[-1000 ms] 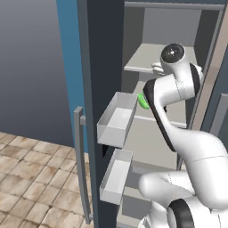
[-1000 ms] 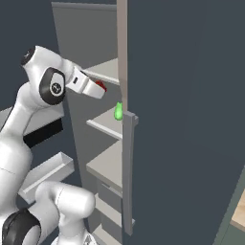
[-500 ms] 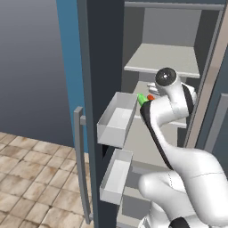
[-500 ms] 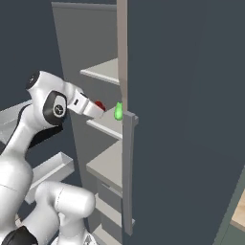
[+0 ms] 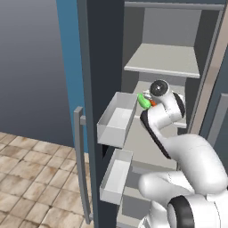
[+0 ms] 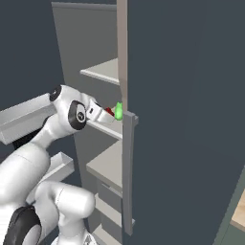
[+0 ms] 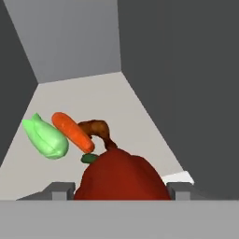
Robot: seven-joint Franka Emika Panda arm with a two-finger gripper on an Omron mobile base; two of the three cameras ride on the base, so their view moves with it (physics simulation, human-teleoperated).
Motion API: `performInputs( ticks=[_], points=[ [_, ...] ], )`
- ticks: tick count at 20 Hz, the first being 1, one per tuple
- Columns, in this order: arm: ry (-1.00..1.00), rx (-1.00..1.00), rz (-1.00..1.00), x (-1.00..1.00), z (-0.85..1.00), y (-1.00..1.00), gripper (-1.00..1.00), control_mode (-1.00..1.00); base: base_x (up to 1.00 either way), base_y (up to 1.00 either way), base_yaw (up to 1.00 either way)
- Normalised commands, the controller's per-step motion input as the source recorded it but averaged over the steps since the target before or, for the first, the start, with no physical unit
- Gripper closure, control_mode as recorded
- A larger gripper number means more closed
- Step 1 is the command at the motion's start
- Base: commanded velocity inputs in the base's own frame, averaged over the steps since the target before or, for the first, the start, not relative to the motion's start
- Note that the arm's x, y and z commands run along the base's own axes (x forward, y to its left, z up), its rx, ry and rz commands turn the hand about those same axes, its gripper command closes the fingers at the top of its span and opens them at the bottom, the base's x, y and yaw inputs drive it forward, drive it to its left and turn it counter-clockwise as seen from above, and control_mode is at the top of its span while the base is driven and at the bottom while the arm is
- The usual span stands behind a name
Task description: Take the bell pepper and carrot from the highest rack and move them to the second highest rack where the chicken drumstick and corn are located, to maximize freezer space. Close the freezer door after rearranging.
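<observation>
Your claw point(image 7: 121, 193) is pinching the pepper point(image 7: 122, 177), dark red, sitting between the two fingertips point(image 7: 59, 190) in the hand view, with its green stem end pointing away from the hand. The claw is inside the freezer at the second rack point(image 7: 116, 102) down, and the pepper looks low over that rack; I can't tell whether it's touching the surface.

Just past the pepper you've got the carrot point(image 7: 72, 131), the brown drumstick point(image 7: 97, 130) and the pale green corn point(image 7: 45, 137), all lying on the same rack. The carrot lies between corn and drumstick, close against both. The drumstick's near end runs right up to the pepper's body.

In the left base view the corn point(image 5: 143, 101) shows at the rack's front edge beside the wrist, with the top rack point(image 5: 164, 60) above it. The door point(image 5: 89, 89) stands open to the left, with two bins point(image 5: 116, 122) on its inner side.

In the right base view, the corn point(image 6: 118, 110) peeks out beside the door handle point(image 6: 128, 167).
</observation>
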Motion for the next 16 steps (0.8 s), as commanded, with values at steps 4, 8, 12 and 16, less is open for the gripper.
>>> performInputs(
  ticks=[4, 8, 12, 16],
  points=[
    [0.03, 0.1, 0.0, 0.87, -0.31, -0.22, 1.0, -1.0, 0.0, 0.0, 0.0],
    [0.0, 0.06, 0.0, 0.8, -0.34, -0.26, 1.0, -1.0, 0.0, 0.0, 0.0],
    [0.0, 0.0, 0.0, 0.63, -0.4, -0.24, 1.0, -1.0, 0.0, 0.0, 0.0],
    [0.0, 0.0, 0.0, 0.6, -0.39, -0.21, 1.0, -1.0, 0.0, 0.0, 0.0]
  ],
)
